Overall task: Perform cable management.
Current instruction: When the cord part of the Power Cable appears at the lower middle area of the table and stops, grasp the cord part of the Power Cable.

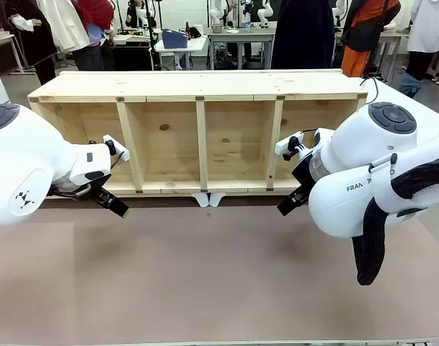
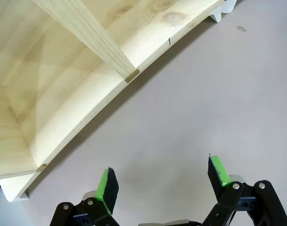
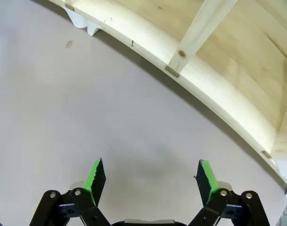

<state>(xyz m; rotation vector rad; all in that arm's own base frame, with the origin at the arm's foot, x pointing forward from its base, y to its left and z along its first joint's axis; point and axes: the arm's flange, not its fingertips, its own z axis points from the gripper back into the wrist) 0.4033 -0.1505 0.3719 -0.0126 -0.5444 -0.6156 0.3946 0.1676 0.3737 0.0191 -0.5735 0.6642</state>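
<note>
I see a long wooden shelf [image 1: 201,137] lying along the far half of the desk [image 1: 205,274], its open side facing me and split into four compartments. Two small white feet [image 1: 208,200] stick out under the middle of its front edge.

The left gripper [image 1: 118,209] hangs over the desk near the left edge, just in front of the shelf's leftmost compartment. From its own wrist camera, the left gripper [image 2: 163,176] has its green pads [image 2: 105,183] spread wide with nothing between them, only bare desk below.

The right gripper [image 1: 285,209] sits just in front of the rightmost compartment, toward the desk's right edge. Its wrist camera shows the right gripper [image 3: 151,175] with the jaws wide apart too, green pads [image 3: 94,176] holding nothing, above bare desk beside the shelf's front rail.

As for the cable [image 1: 372,88], I make out only a thin black curve at the far right corner of the desk, just past the shelf's right end (too little shows to be sure, and I cannot tell where the plug is)
</note>
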